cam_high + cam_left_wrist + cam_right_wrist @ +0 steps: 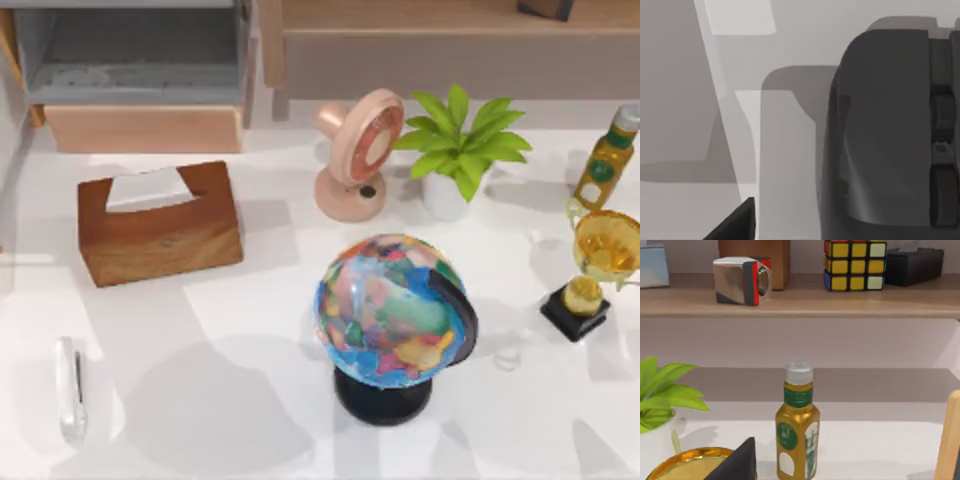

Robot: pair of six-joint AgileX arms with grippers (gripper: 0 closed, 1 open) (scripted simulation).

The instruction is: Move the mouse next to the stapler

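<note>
Stapler [70,390] lies lower left of top view, pale and slim, on white table [250,330]. Globe [392,310] stands at centre. Large dark thing with scroll wheel, close up in left wrist view, is mouse. Light, rigid, smooth shell, likely slippery; grip across narrow flanks. Left gripper [737,222], right gripper [737,460]: dark edge only, jaw opening cannot be told, nothing seen held.

Wooden tissue box [160,225], glossy globe [388,308]
</note>
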